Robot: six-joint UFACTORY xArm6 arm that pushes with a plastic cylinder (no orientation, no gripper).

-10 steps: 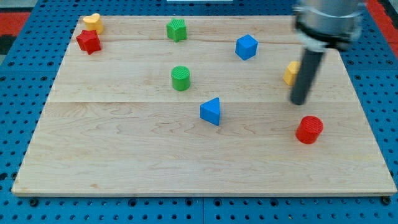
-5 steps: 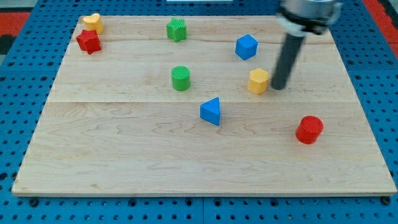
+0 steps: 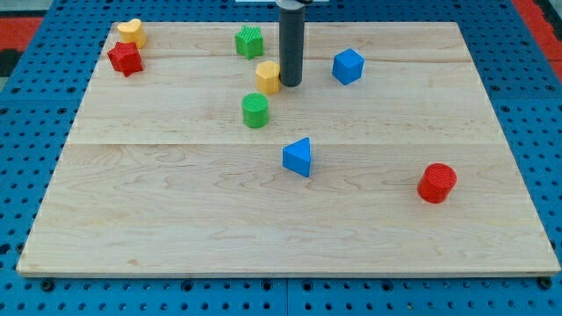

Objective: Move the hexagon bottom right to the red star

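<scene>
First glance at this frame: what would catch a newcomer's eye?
The dark rod coming down from the view's top, my tip pressed against the right side of the yellow hexagon, just above the green cylinder. Next, the red star far off at the top left corner, beside a yellow block.

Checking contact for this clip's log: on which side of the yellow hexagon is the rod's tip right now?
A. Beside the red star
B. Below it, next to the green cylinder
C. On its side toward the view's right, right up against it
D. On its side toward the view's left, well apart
C. My tip stands right against the yellow hexagon on the side toward the view's right, above the green cylinder and far from the red star.
</scene>
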